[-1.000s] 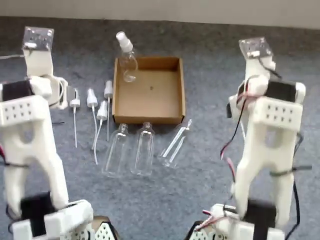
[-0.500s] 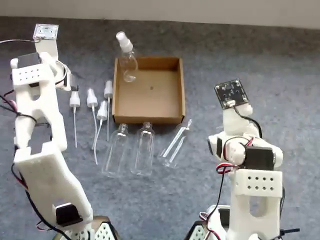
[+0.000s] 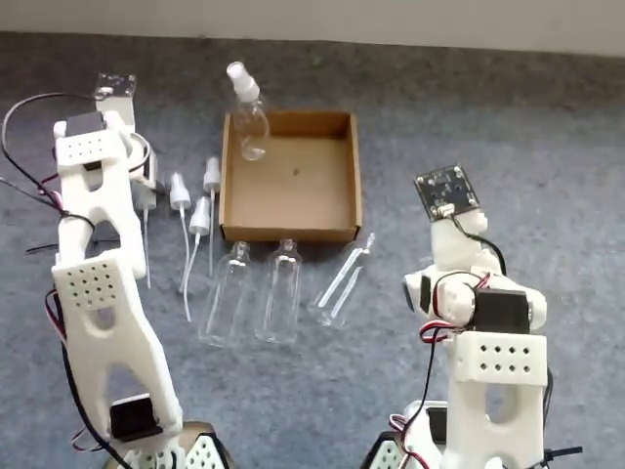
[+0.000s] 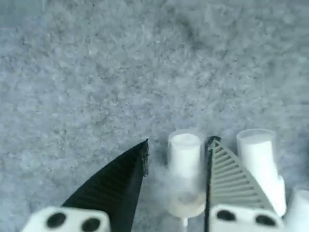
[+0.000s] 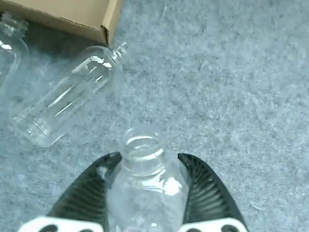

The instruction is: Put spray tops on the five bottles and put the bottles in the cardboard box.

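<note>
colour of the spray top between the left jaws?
White. The white plastic spray top shows best in the left wrist view.

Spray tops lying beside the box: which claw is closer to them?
Left. The left gripper straddles one spray top; the right gripper, holding a bottle, is off the cardboard box's opposite side.

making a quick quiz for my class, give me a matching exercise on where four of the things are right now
Things:
1 capped bottle
2 spray top
3 open bottle
4 lying bottle

Places:
a in the right jaws
b in the cardboard box, at a far corner
c between the open left jaws
d outside the box, by a near corner

Pairs: 1-b; 2-c; 3-a; 4-d
</note>
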Controlling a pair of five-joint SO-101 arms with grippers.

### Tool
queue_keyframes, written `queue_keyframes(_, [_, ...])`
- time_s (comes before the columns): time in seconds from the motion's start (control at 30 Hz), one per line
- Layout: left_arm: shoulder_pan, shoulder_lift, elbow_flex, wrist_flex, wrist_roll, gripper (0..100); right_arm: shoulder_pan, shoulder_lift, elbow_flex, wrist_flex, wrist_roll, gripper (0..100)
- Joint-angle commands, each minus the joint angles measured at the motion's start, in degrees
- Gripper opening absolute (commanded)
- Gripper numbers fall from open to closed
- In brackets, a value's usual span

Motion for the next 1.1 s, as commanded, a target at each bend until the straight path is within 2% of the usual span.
queue_keyframes(0.0, [1.01,1.36,-6.20,3.34,0.00,7,-0.57,-1.27,-0.31,-1.10,0.62,0.4])
queue_keyframes(0.07, [0.84,1.63,-8.40,4.75,0.09,1,-0.57,-1.27,-0.31,-1.10,0.35,0.4])
queue_keyframes(0.17, [0.31,1.45,-13.85,8.97,2.90,1,-0.57,-1.36,-0.31,-1.19,0.26,0.4])
queue_keyframes(0.33, [-1.36,1.54,-34.59,20.40,3.43,0,-5.32,-1.36,-0.57,-1.19,0.53,0.4])
queue_keyframes(0.47, [-3.91,0.75,-48.13,22.86,3.43,0,-10.86,-1.36,-0.84,-1.27,0.62,0.4])
queue_keyframes(0.6, [-6.73,-9.10,-41.45,22.95,3.43,0,-16.66,-1.45,-0.84,-1.63,0.62,0.4])
queue_keyframes(0.7, [-7.52,-19.47,-35.03,23.03,3.43,0,-19.74,-1.80,-0.84,-7.43,0.00,0.4])
queue_keyframes(0.83, [-6.64,-37.32,-21.05,23.03,3.43,0,-23.60,-4.53,-0.31,-19.91,-10.73,0.4])
queue_keyframes(0.97, [-0.66,-57.54,-2.42,22.95,3.25,0,-28.70,-7.25,2.42,-27.30,-17.05,0.4])
queue_keyframes(1.07, [7.34,-70.99,9.71,22.86,3.25,0,-31.60,-9.63,7.08,-34.15,-18.73,0.4])
